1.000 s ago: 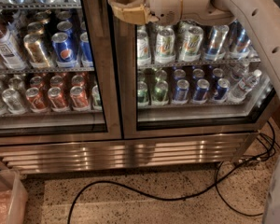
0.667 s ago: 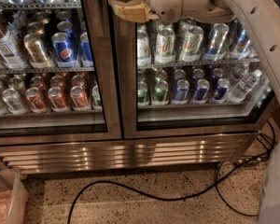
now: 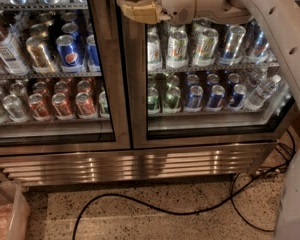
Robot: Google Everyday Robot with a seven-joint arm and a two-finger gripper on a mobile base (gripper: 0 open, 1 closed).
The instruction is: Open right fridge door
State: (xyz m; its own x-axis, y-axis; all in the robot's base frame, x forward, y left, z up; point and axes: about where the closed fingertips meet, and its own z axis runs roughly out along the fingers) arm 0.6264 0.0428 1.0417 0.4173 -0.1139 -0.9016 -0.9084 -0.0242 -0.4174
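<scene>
A black cable [image 3: 165, 210] loops across the speckled terrazzo floor [image 3: 140, 228]; a clear plastic bin [image 3: 14, 206] stands at the lower left corner.

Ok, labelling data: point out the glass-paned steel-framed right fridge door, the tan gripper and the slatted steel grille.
right fridge door [image 3: 137, 109]: camera view, its left steel frame.
gripper [image 3: 135, 6]: camera view, tan middle, at door's top left.
grille [image 3: 140, 166]: camera view, middle slat.

The one camera sits high and looks forward and steeply down at the fridge [image 3: 140, 164] from close by. It takes in two can shelves, the base grille and a strip of floor [image 3: 50, 209]. The gripper [image 3: 136, 6] shows at the top edge, against the left upright of the right fridge door [image 3: 205, 140]. The arm [image 3: 270, 19] enters from the upper right.
</scene>
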